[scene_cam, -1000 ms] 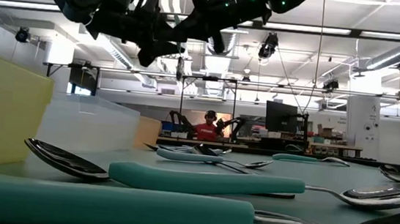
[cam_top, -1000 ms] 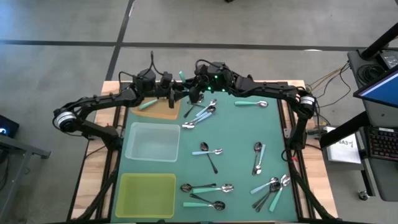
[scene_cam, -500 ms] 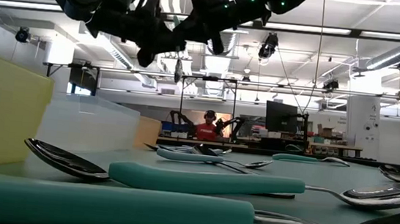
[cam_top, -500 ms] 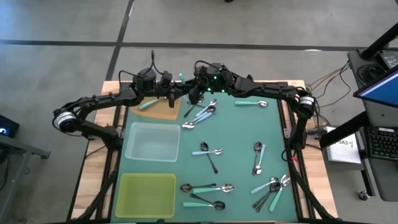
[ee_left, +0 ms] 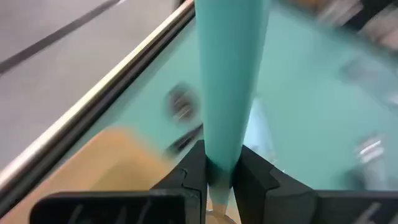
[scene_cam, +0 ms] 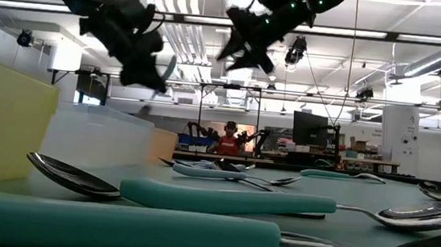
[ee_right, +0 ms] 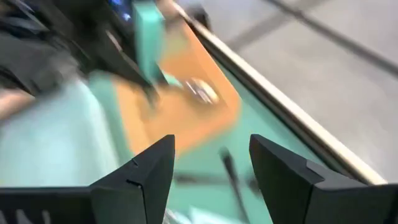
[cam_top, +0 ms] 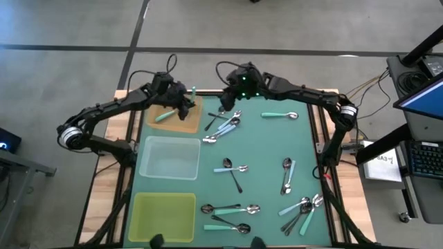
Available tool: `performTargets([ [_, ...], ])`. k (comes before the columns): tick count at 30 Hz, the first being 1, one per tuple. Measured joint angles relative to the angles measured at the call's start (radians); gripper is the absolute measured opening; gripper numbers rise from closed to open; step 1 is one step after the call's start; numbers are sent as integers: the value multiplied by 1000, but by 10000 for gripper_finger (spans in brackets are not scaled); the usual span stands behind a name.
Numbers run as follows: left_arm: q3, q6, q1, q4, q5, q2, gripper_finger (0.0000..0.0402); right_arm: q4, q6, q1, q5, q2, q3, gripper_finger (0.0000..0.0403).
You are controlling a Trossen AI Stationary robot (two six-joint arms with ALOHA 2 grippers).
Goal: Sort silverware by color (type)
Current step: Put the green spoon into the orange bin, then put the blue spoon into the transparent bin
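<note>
Grey concrete floor, bright ceiling strip lights, distant workbenches

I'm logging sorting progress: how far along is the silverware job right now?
Early. Done: one teal spoon lies in the orange tray. In hand: the left gripper is shut on a teal-handled spoon above that tray; the right gripper hangs open nearby. Left: many spoons lie on the green mat; the clear tray and yellow tray look empty.

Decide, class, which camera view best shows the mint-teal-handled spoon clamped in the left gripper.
The left wrist view: the mint-teal-handled spoon fills the picture, its handle pinched between the left gripper fingers. The high view shows only a teal tip above the orange tray. The low view barely shows it; the right wrist view blurs it.
</note>
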Motion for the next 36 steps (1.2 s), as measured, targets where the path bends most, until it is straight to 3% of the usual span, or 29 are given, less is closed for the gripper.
performTargets([
  [6,48,200,26,-253,-380,18,31,-267,2,-20,184,10,0,200],
  [10,47,219,26,-310,-468,43,68,-388,23,-20,232,21,-3,200],
  [15,45,219,26,-361,-470,93,139,-558,105,-8,228,21,-3,201],
  [20,45,219,24,-377,-468,117,177,-822,292,29,222,21,-7,201],
  [25,45,198,20,-378,-428,106,178,-1003,538,119,222,21,-42,201],
  [36,45,139,15,-342,-251,-37,153,-994,820,375,144,21,-188,201],
])
